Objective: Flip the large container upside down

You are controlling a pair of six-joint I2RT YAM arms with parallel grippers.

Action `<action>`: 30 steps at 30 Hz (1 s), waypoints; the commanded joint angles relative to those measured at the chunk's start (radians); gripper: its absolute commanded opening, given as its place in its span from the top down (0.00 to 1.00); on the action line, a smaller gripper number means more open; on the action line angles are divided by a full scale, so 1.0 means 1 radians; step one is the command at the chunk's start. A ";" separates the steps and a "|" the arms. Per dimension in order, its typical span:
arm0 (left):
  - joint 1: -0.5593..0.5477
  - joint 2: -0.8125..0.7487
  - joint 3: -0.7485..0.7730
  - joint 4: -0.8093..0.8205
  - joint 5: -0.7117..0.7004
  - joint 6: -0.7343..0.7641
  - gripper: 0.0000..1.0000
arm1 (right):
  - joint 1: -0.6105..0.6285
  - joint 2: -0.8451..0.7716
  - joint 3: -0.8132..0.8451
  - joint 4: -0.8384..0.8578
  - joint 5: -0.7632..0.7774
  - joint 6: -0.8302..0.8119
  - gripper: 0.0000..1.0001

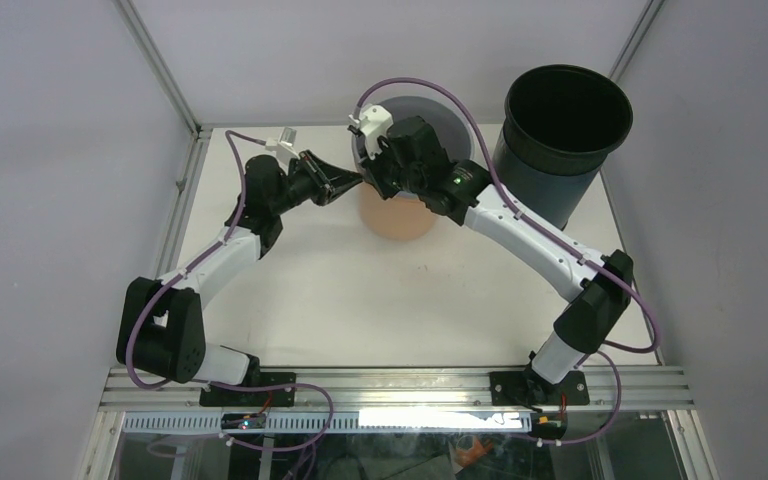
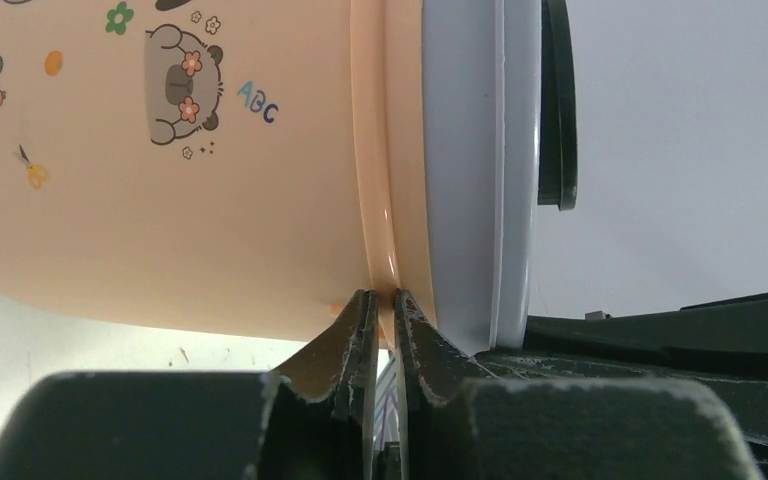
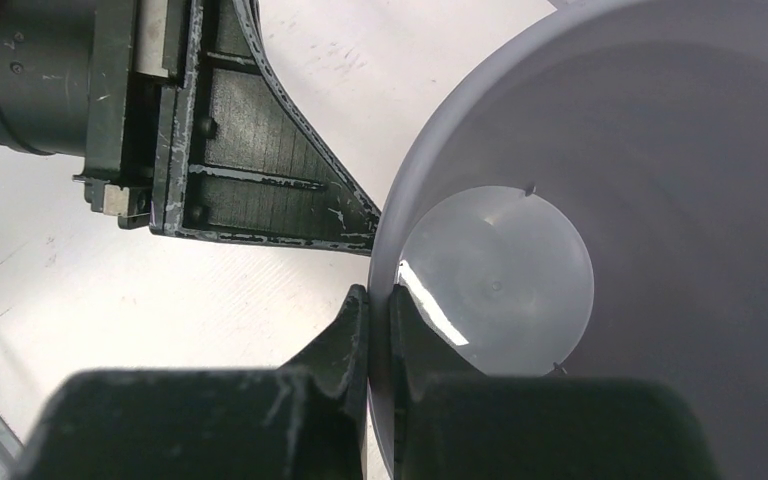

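large container (image 1: 397,216) stands upright, mouth up, axis vertical, at rear centre of the bench (image 1: 360,300); left tool (image 1: 353,183) is clamped on the peach strip just below its left lip, right tool (image 3: 380,296) is clamped astride the rim wall just beside it, so inversion likely pivots about that left edge.

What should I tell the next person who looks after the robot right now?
Left gripper: shut on the strip just below the rim of the peach container.
Right gripper: shut on the rim, close beside the left one.
Things: the peach container is at the far middle of the table, open end up. The dark bucket stands upright at the far right, and nothing is touching it.
Done: both grips taken.
Left: nothing is upside down yet, so the flip remains.
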 commanded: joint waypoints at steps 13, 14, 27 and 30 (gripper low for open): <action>-0.018 0.017 0.045 -0.104 -0.071 -0.010 0.98 | 0.067 -0.095 0.204 0.035 0.034 -0.031 1.00; -0.017 0.017 0.051 -0.118 -0.075 -0.006 0.98 | 0.073 -0.100 0.207 0.046 0.054 -0.044 1.00; -0.017 -0.060 0.067 -0.246 -0.105 0.074 0.89 | 0.112 -0.111 0.232 0.020 0.153 -0.212 1.00; -0.018 -0.073 0.095 -0.277 -0.110 0.106 0.82 | 0.112 -0.111 0.274 -0.002 0.153 -0.232 1.00</action>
